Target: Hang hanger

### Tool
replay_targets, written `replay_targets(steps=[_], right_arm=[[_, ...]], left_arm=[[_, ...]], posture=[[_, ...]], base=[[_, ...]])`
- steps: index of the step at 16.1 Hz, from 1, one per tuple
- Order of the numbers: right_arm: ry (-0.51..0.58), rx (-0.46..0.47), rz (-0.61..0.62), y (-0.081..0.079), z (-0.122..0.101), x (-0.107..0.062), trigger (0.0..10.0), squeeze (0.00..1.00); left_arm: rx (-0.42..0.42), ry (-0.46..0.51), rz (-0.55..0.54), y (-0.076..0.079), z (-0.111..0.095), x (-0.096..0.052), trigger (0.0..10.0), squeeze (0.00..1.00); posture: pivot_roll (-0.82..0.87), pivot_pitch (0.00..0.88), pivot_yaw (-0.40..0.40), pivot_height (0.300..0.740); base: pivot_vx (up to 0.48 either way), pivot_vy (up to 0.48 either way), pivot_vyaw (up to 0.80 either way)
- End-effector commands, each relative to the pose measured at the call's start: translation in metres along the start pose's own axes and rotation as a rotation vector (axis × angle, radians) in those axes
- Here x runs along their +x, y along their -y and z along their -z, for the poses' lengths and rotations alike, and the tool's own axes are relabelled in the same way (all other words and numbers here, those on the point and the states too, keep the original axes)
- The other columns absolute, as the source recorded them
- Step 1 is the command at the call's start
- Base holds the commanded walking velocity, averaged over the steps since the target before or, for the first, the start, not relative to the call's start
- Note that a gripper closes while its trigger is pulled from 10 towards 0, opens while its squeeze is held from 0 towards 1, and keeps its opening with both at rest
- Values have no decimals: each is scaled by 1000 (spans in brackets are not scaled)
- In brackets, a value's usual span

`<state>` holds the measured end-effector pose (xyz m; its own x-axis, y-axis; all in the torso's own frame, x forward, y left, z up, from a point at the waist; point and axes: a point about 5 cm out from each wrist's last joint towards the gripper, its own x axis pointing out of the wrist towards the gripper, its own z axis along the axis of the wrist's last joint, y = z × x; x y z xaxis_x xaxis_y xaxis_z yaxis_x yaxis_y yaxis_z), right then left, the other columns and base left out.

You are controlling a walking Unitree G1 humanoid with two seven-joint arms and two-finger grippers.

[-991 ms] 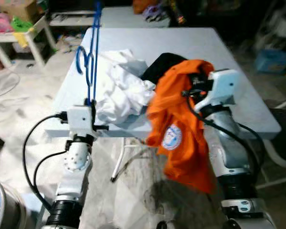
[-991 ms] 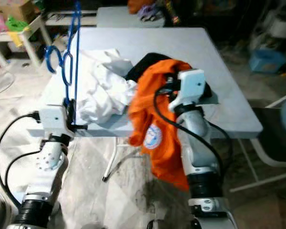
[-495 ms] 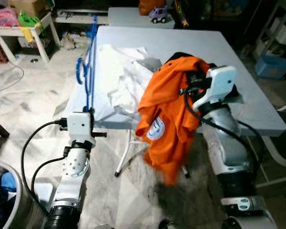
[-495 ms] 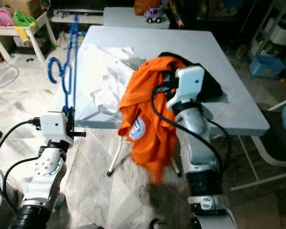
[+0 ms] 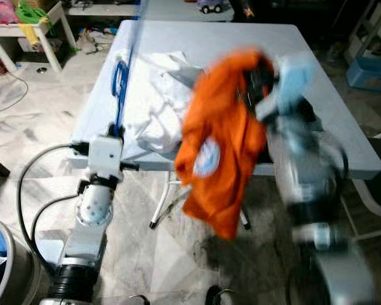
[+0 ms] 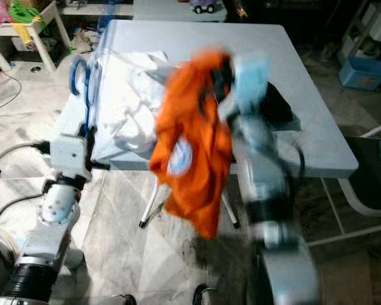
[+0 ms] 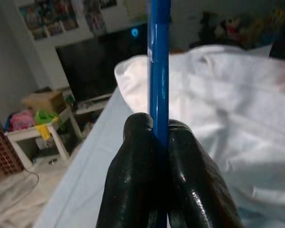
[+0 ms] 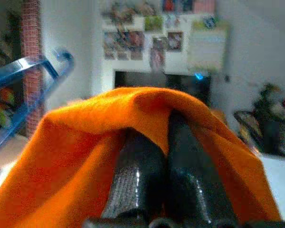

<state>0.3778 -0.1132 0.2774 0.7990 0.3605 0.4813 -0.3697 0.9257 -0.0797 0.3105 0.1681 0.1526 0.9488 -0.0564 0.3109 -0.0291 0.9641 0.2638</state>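
Note:
A blue hanger (image 5: pixel 122 76) stands upright over the table's left edge, with my left gripper (image 7: pixel 157 137) shut on its bar (image 7: pixel 159 57). An orange shirt (image 5: pixel 219 152) with a round white badge hangs in the air above the table's near edge, and my right gripper (image 8: pixel 159 142) is shut on a fold of this orange shirt (image 8: pixel 85 142). My right arm (image 5: pixel 298 165) is blurred by motion. A crumpled white garment (image 5: pixel 153 101) lies on the pale blue table (image 5: pixel 209 44) between the hanger and the shirt. A black garment (image 6: pixel 276 105) lies partly hidden behind my right arm.
A white low table (image 5: pixel 25 25) with bright items stands at the far left, and a toy car (image 6: pixel 205 6) sits on another table behind. A blue bin (image 5: pixel 368 70) is at the right. A chair (image 6: pixel 368 184) stands by the near right. Cables trail on the tiled floor.
My right arm has swung leftward and up with the orange shirt, now blurred. The camera has shifted. My left gripper still holds the hanger upright.

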Motion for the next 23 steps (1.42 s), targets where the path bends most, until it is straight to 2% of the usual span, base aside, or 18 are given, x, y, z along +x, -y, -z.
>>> replay_targets(steps=[1, 4, 6, 7, 8, 9, 10, 12, 13, 14, 16, 19, 21, 22, 23], right_arm=[[21, 14, -36, 6, -17, 26, 10000, 0], [-45, -5, -87, 2, -37, 61, 10000, 0], [-108, -13, -15, 7, -49, 75, 10000, 0], [-106, -47, 33, 11, -59, 80, 10000, 0], [-58, -72, 90, 18, -78, 86, 10000, 0], [34, -73, 166, 28, -111, 93, 10000, 0], [123, -94, 190, 31, -139, 96, 10000, 0], [207, -147, 203, 35, -164, 97, 10000, 0], [255, -220, 217, 39, -177, 95, 10000, 0], [283, -303, 239, 48, -177, 89, 10000, 0], [236, -349, 239, 56, -151, 81, 10000, 0], [-38, -343, 85, 54, -47, 50, 10000, 0], [-273, -227, -69, 39, 31, 11, 10000, 0], [-369, -207, -169, 26, 60, -8, 10000, 1000], [-423, -229, -271, 15, 75, -19, 10000, 1000]], left_arm=[[19, -18, 3, -4, 5, -8, 10000, 0], [31, -51, -51, -8, 10, -26, 10000, 0], [34, -70, -83, -10, 12, -38, 10000, 0], [37, -76, -92, -10, 13, -41, 10000, 0], [40, -79, -100, -11, 13, -45, 10000, 0], [44, -81, -108, -12, 12, -48, 10000, 0], [47, -81, -114, -13, 11, -50, 10000, 0], [48, -83, -117, -12, 10, -51, 10000, 0], [50, -85, -120, -11, 9, -52, 10000, 0], [49, -87, -120, -10, 9, -51, 10000, 0], [50, -85, -103, -7, 8, -48, 10000, 0], [44, -75, -54, -1, 7, -39, 10000, 0], [35, -77, -27, 4, 8, -35, 10000, 0], [29, -76, -10, 7, 8, -34, 10000, 0], [24, -77, 0, 10, 8, -33, 10000, 0]], posture=[[126, 140, -80, 740], [176, 161, -121, 740], [215, 178, -147, 740], [231, 187, -155, 740], [243, 194, -159, 740], [254, 200, -162, 740], [259, 204, -162, 740], [267, 204, -164, 740], [266, 202, -161, 740], [251, 199, -145, 740], [235, 197, -129, 740], [205, 199, -101, 740], [196, 198, -94, 740], [171, 191, -78, 740], [164, 186, -77, 740]], base=[[0, 0, 0], [0, 0, 0], [0, 0, 0], [0, 0, 0], [0, 0, 0], [0, 0, 0], [0, 0, 0], [0, 0, 0], [0, 0, 0], [0, 0, 0], [0, 0, 0], [0, 0, 0], [0, 0, 0], [0, 0, 0], [0, 0, 0]])
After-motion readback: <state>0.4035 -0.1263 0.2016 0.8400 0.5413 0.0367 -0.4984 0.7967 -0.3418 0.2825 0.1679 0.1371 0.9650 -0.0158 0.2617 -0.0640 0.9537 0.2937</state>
